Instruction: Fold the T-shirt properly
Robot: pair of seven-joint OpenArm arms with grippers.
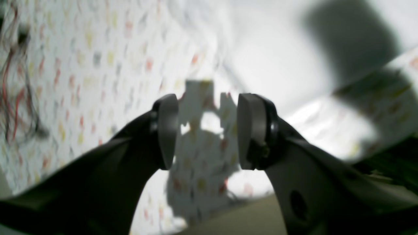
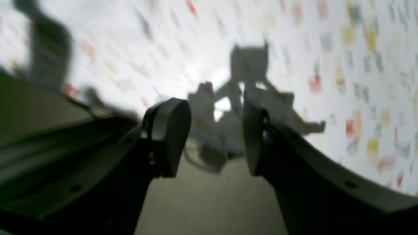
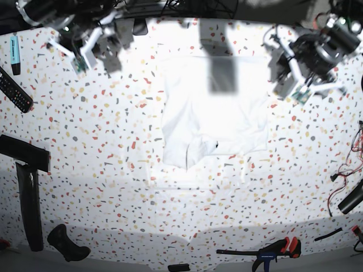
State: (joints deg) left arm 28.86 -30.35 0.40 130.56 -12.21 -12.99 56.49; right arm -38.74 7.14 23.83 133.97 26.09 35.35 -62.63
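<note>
Both hands raised and empty, T-shirt flat between them.

Left wrist view: the left hand (image 1: 207, 130) fills the foreground, pads spread with nothing between them; beyond it lie the speckled surface (image 1: 98, 65) and a blurred plain white area, possibly the shirt.
Right wrist view: the right hand (image 2: 215, 137) is likewise spread and empty over its own shadow.
Base view: the T-shirt (image 3: 215, 113) lies mid-surface, partly folded, long axis running away from the camera. Each hand hovers beside the shirt's far corners, the left hand nearer, one per side.
</note>
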